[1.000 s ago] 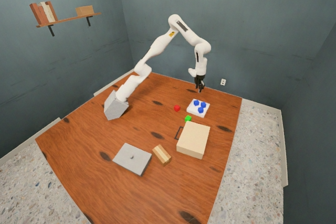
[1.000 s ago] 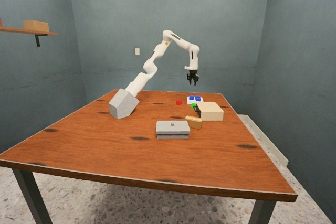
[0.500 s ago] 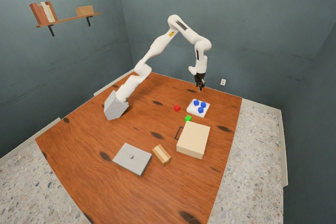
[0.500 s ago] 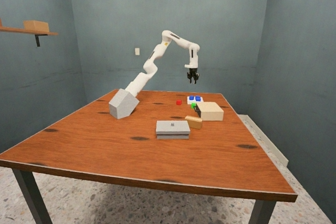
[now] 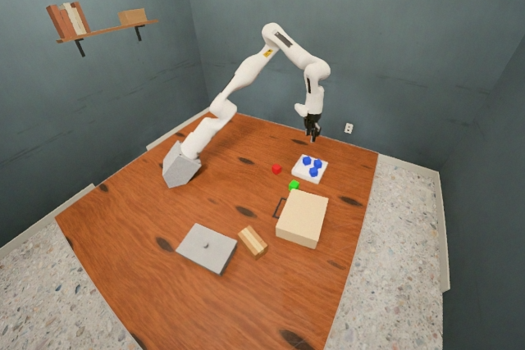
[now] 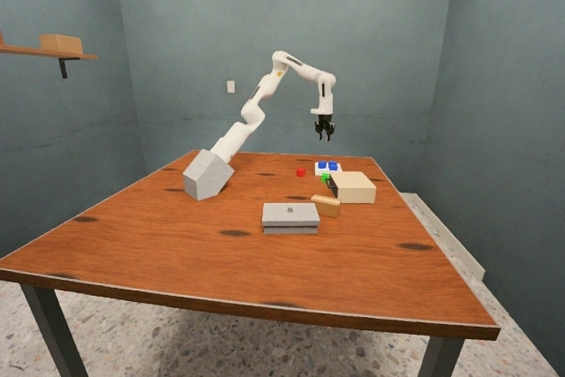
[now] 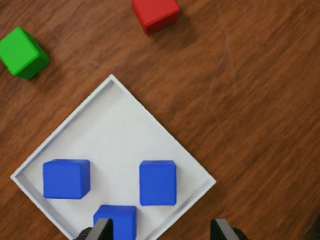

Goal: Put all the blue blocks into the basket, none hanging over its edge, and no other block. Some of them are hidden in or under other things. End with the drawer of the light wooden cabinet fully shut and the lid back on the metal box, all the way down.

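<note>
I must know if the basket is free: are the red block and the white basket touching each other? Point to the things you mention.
Apart: the wrist view shows wood between red block (image 5: 276,169) (image 6: 300,172) (image 7: 156,15) and basket (image 5: 302,175) (image 6: 319,172) (image 7: 112,130).

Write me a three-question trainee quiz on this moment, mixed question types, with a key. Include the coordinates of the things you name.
1. Multiple choice: How many blue blocks (image 5: 313,171) (image 6: 332,166) (image 7: 158,183) can be seen in the white basket (image 5: 296,173) (image 6: 320,172) (image 7: 165,134)?
A) one B) two C) three

2. True or false: The green block (image 5: 294,185) (image 6: 325,177) (image 7: 21,53) is inside the basket.

3. Fill in the blank: The lid with the small knob sits on the ____ box (image 5: 220,270) (image 6: 290,229).

Key: 1. C; 2. false; 3. metal (gray)
</note>
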Controlling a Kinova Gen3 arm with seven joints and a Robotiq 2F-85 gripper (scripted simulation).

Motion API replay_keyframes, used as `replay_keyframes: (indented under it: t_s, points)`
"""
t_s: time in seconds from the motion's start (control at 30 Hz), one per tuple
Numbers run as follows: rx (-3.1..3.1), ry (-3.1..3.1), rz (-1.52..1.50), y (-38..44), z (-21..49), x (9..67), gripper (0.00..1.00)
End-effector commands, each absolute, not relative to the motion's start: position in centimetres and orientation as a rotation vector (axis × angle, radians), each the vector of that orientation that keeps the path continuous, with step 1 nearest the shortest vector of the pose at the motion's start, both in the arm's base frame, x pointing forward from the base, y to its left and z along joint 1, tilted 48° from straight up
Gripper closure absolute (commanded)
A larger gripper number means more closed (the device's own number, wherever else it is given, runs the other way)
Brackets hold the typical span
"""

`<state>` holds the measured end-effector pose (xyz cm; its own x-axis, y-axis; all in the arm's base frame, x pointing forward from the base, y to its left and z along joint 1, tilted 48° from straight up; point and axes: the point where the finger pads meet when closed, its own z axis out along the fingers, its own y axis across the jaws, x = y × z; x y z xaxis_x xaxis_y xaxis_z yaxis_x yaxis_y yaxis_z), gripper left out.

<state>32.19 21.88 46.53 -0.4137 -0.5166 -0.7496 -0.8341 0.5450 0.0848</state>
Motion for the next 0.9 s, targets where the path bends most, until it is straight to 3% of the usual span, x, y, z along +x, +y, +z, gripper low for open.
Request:
replay_keyframes:
  t_s: [0.0, 0.87]
  points:
    - [-1.101, 2.093, 0.588, 21.4, 46.5, 32.3, 0.40]
    - [-1.331, 1.887, 0.448, 12.5, 43.3, 37.9, 0.40]
